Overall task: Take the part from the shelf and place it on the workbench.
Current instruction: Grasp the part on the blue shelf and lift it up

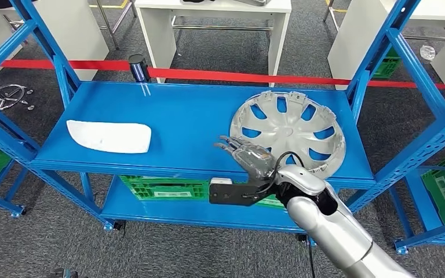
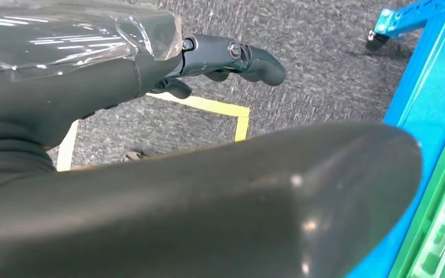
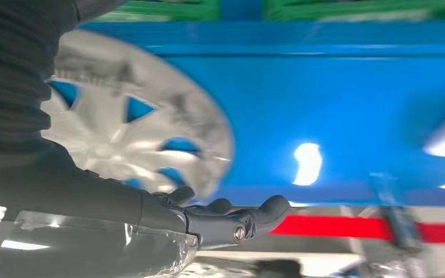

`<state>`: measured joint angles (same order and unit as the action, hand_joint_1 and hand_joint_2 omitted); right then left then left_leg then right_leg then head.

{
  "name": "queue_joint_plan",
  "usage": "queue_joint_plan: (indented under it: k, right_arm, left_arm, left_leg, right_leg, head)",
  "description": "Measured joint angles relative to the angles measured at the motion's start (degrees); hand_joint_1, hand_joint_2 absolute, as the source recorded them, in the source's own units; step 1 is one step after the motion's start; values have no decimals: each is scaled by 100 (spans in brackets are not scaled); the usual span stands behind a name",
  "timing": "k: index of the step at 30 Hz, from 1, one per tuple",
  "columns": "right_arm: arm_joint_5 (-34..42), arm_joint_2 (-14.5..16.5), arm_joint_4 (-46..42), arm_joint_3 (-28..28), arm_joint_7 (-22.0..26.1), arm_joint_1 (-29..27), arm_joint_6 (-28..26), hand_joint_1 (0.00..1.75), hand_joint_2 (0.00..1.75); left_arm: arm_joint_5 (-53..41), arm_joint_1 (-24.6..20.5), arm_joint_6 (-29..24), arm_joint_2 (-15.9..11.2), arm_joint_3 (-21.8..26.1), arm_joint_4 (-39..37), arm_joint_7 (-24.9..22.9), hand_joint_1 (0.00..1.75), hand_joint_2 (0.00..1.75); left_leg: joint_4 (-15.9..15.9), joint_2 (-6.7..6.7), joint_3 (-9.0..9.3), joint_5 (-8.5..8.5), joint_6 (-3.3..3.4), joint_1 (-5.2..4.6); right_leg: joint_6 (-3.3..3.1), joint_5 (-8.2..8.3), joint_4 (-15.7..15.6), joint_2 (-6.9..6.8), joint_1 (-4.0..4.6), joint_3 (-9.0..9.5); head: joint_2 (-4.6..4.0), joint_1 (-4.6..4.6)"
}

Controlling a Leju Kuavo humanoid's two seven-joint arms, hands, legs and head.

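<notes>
Silver plastic catches our eye first: the hubcap [image 1: 287, 132] lies flat on the blue shelf [image 1: 185, 116], filling the right-centre of the head view. We see the right hand [image 1: 247, 154] at lower centre of that frame, just left of the hubcap's near-left rim, palm down with its fingers stretched out and a little apart, holding nothing; whether it touches the rim we cannot tell. In the right wrist view the hubcap [image 3: 145, 127] sits at centre left, blurred, with the hand's dark fingers [image 3: 232, 217] extended along the lower middle of the picture, free of it. At the left of the shelf in the head view lies a white tray-like piece [image 1: 109, 136], well apart from the hubcap. Green crates [image 1: 165, 187] sit on the lower level beneath — partly hidden by the shelf's front edge. Behind the rack a red barrier tape [image 1: 220, 75] runs across the upper part of the frame, with white tables beyond it. In the left wrist view the left hand [image 2: 226, 58] shows at upper centre over grey carpet [image 2: 324, 52] with its fingers stretched out and only slightly bent, holding nothing, and yellow floor tape [image 2: 220, 110] crosses the middle.
</notes>
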<state>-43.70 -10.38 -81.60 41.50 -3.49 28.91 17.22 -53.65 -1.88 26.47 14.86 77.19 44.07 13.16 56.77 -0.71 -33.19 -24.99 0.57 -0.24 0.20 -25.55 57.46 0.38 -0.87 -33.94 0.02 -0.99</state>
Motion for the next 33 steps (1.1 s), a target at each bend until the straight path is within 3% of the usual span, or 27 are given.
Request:
queue_joint_plan:
  k: [2, 4, 7, 8, 9, 10, 12, 14, 17, 19, 22, 23, 24, 25, 27, 29, 33]
  right_arm:
    - [-324, 81, 286, -60, -75, 22, -38, 0, 175]
    - [-630, 173, 557, -136, -128, 49, -45, 0, 175]
    - [-974, 295, 896, -226, -193, 62, -46, 0, 175]
    - [-1041, 324, 990, -250, -208, 57, -46, 0, 175]
    - [-1087, 349, 1071, -275, -217, 53, -47, 0, 175]
    - [-1114, 371, 1135, -299, -223, 52, -49, 0, 175]
    - [-1178, 416, 1222, -349, -244, 55, -36, 0, 175]
    - [-1265, 453, 1281, -419, -273, 55, 39, 0, 175]
    - [-1360, 485, 1402, -550, -287, 35, 195, 0, 175]
    - [-1460, 494, 1490, -639, -287, 34, 224, 0, 175]
    - [-1665, 496, 1641, -743, -320, 24, 209, 0, 175]
    - [-1753, 496, 1692, -773, -353, 2, 191, 0, 175]
    - [-1847, 496, 1735, -806, -393, -21, 168, 0, 175]
    - [-1942, 497, 1767, -847, -436, -38, 143, 0, 175]
    - [-2102, 501, 1805, -955, -505, -44, 93, 0, 175]
    - [-2210, 509, 1829, -1067, -541, -40, 60, 0, 175]
    - [-2286, 511, 1867, -1217, -552, -54, 45, 0, 175]
  left_arm:
    - [-30, 2, -2, 1, 0, 3, -9, 0, 0]
    - [-59, 2, -30, -7, -1, 2, -4, 0, 0]
    - [-84, 2, -80, -39, -2, -7, 7, 0, 0]
    - [-88, 5, -87, -44, -1, -11, 9, 0, 0]
    - [-91, 8, -92, -46, -1, -15, 10, 0, 0]
    - [-92, 10, -96, -50, -1, -19, 12, 0, 0]
    - [-94, 7, -98, -68, -2, -21, 19, 0, 0]
    - [-104, -2, -97, -86, -8, -21, 30, 0, 0]
    - [-142, -5, -97, -108, -38, -24, 37, 0, 0]
    - [-155, -9, -120, -128, -66, -45, 41, 0, 0]
    - [-158, -20, -180, -157, -118, -91, 47, 0, 0]
    - [-158, -17, -195, -162, -131, -103, 48, 0, 0]
    - [-158, -14, -205, -164, -138, -112, 48, 0, 0]
    - [-158, -12, -217, -165, -144, -120, 48, 0, 0]
    - [-158, -13, -241, -166, -162, -140, 48, 0, 0]
    - [-157, -16, -252, -174, -188, -162, 53, 0, 0]
    - [-156, -11, -264, -199, -204, -197, 62, 0, 0]
  left_leg:
    - [14, 0, -15, -14, -55, 24]
    - [271, 11, -136, -183, -124, 49]
    - [1372, 32, -663, -691, -210, 88]
    - [1641, 35, -804, -761, -224, 98]
    - [1689, 37, -841, -716, -229, 104]
    - [1494, 39, -758, -566, -226, 110]
    - [662, 40, -352, -180, -200, 112]
    - [94, 36, -55, -14, -146, 86]
    - [-7, 32, -7, 1, -41, 61]
    - [-75, 37, 23, 47, 42, 79]
    - [-107, 42, 33, 67, 100, 72]
    - [-104, 40, 32, 65, 102, 66]
    - [-100, 35, 32, 63, 104, 62]
    - [-92, 30, 32, 60, 101, 60]
    - [-59, 19, 30, 42, 79, 57]
    - [-12, 11, 12, 8, 31, 31]
    - [47, 17, -30, -46, -70, 38]
  right_leg:
    - [-66, 24, -16, 0, -12, 10]
    - [-126, 38, -37, -1, -45, 27]
    - [-166, 37, -37, 0, -44, 29]
    - [-167, 36, -36, 0, -42, 28]
    - [-166, 35, -35, 1, -41, 29]
    - [-165, 34, -34, 3, -42, 34]
    - [-156, 31, -35, 11, -36, 47]
    - [-123, 28, -34, 16, -13, 38]
    - [-29, 34, -42, 13, -12, 15]
    - [-9, -65, 133, 7, -14, -80]
    - [-58, -509, 1195, 3, -14, -589]
    - [-52, -613, 1527, 2, -15, -749]
    - [-28, -630, 1658, 2, -15, -815]
    - [10, -552, 1538, 1, -15, -760]
    - [68, -243, 724, -8, -14, -362]
    - [35, -38, 88, -15, 1, -37]
    - [-100, 12, -22, -3, 6, 24]
  head:
    - [0, 3]
    - [0, -10]
    - [0, -23]
    - [0, -23]
    - [0, -23]
    - [0, -23]
    - [0, -23]
    - [0, -21]
    - [0, -20]
    - [0, -9]
    - [0, 7]
    - [0, 9]
    - [0, 9]
    - [0, 11]
    - [0, 14]
    - [0, 12]
    - [0, 9]
